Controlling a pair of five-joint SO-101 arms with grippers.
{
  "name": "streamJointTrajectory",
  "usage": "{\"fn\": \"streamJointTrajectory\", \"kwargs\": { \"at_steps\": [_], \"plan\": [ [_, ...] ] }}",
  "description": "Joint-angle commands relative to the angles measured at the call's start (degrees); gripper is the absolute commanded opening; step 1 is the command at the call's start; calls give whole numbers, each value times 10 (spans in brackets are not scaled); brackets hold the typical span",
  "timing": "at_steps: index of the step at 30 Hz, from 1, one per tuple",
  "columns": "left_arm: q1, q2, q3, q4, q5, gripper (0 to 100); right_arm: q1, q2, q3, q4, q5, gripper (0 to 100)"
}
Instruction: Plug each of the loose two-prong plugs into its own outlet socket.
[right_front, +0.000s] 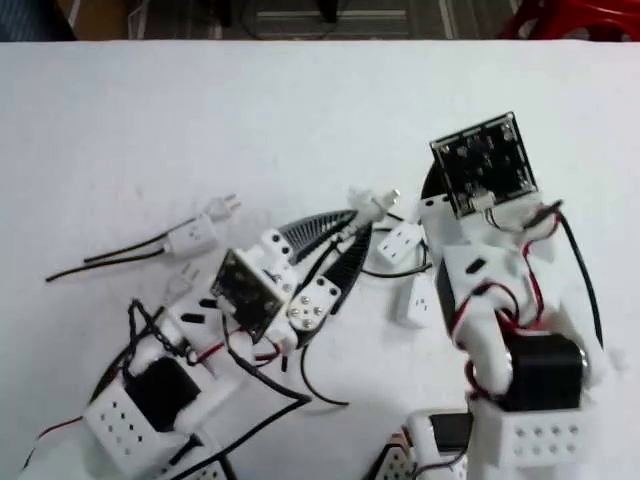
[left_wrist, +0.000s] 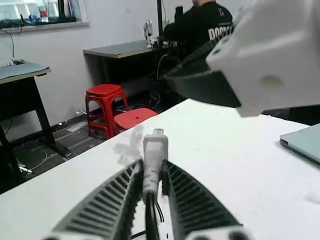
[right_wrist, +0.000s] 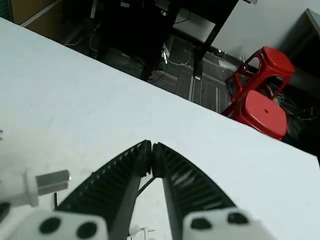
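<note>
White 2-prong plug (left_wrist: 152, 152) — pinched in left gripper (left_wrist: 151, 167), prongs beyond tips; right gripper (right_wrist: 151, 148) tips together.

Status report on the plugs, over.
Left gripper shut on white plug. Right gripper shut, close beside it. Second plug loose on table, unplugged.

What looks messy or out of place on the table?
Nothing looks broken, but it is untidy: white socket blocks lie at different angles, black wires trail loose, and a loose plug lies off to the side. A second plug sits pinched in the left gripper.
</note>
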Motion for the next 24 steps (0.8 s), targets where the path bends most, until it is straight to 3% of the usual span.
{"fn": "streamJointTrajectory", "kwargs": {
  "at_steps": [1,6,11,18,24],
  "plan": [
    [-4,-9,-4,-5,4,24,-30,2,-70,31,1,20],
    [-4,-9,-4,-5,4,24,-108,3,-86,66,-1,20],
    [-4,-9,-4,-5,4,24,-116,2,-4,38,-27,20],
    [-4,-9,-4,-5,4,24,-60,2,116,-27,-29,20],
    [-4,-9,-4,-5,4,24,-26,-3,120,-33,-28,20]
  ]
}}
